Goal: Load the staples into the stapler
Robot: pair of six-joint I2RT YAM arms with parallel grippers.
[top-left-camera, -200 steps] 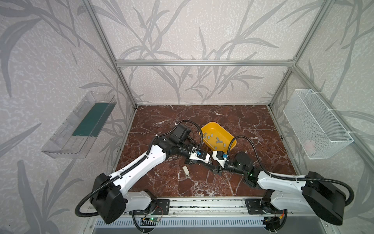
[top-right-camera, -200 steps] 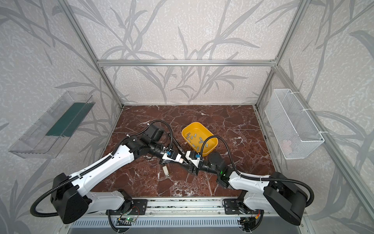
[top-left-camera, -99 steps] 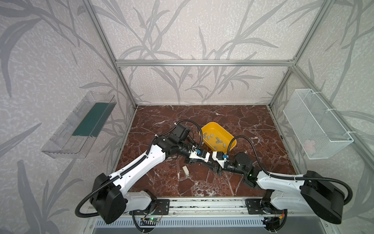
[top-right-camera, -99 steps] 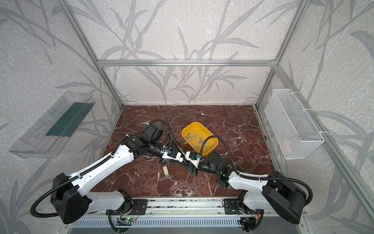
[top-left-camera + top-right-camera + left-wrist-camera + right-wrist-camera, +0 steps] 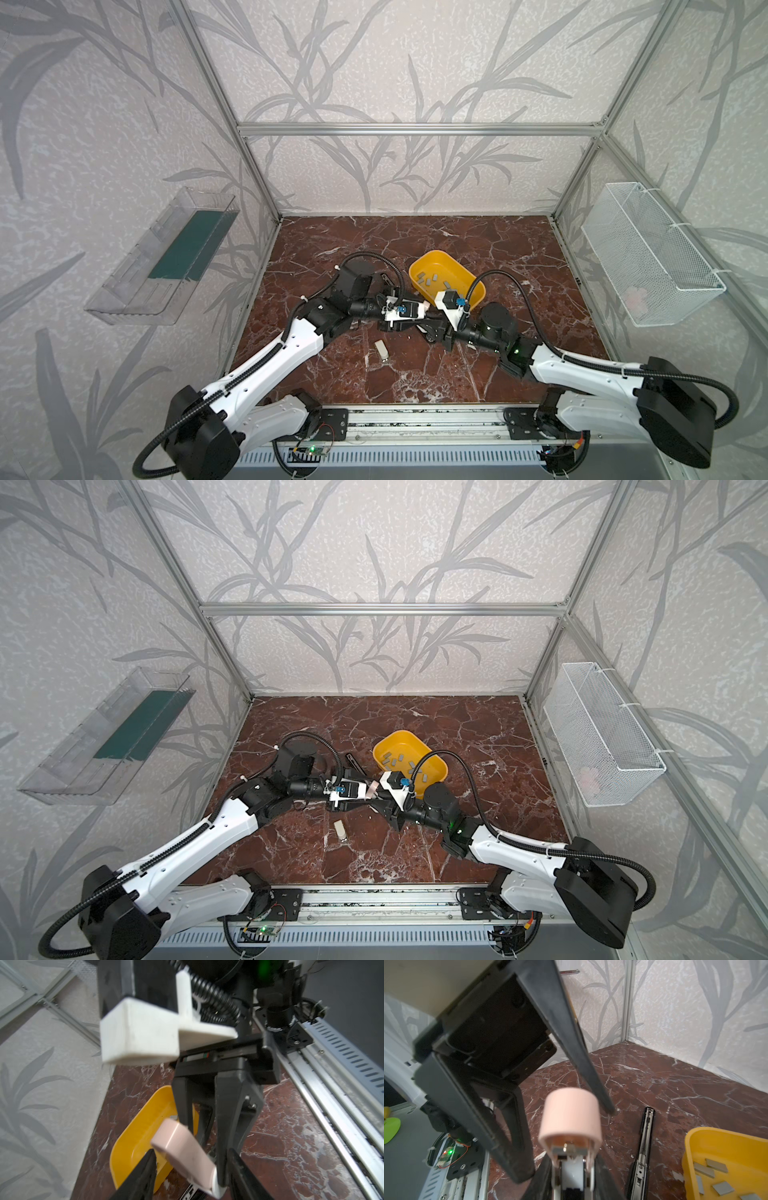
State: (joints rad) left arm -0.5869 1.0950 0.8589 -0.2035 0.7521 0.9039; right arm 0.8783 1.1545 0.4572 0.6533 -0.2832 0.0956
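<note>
1. Nearest the viewer, two white-and-black robot arms reach from a metal frame out over a red-brown marble bench (image 5: 415,374).
2. A small pale block (image 5: 381,350) lies alone on the bench just in front of the arms. What it is cannot be told.
3. At mid-bench the arms meet tip to tip around a small pink stapler (image 5: 570,1113), held clear of the bench. The right gripper (image 5: 571,1164) has its jaws clamped on the stapler's white end. The left gripper (image 5: 191,1153) has its jaws apart, one on each side of the pink end, seemingly not touching it.
4. This looks like a pass of the stapler to the right arm. To do it well, the left arm should back straight out so neither finger knocks the stapler. The right arm should hold firm and steady.
5. Just beyond, a long black metal channel (image 5: 643,1147) lies flat on the bench beside a yellow tray (image 5: 434,258). The staples (image 5: 711,1165), about ten flat grey strips, lie loose in the tray, none picked up.
6. Farthest off, a clear plastic shelf (image 5: 166,257) hangs on the left wall and a white wire basket (image 5: 648,257) on the right.
7. A few white letters below the stapler in the left wrist view are cut off and unreadable. No brand shows.
</note>
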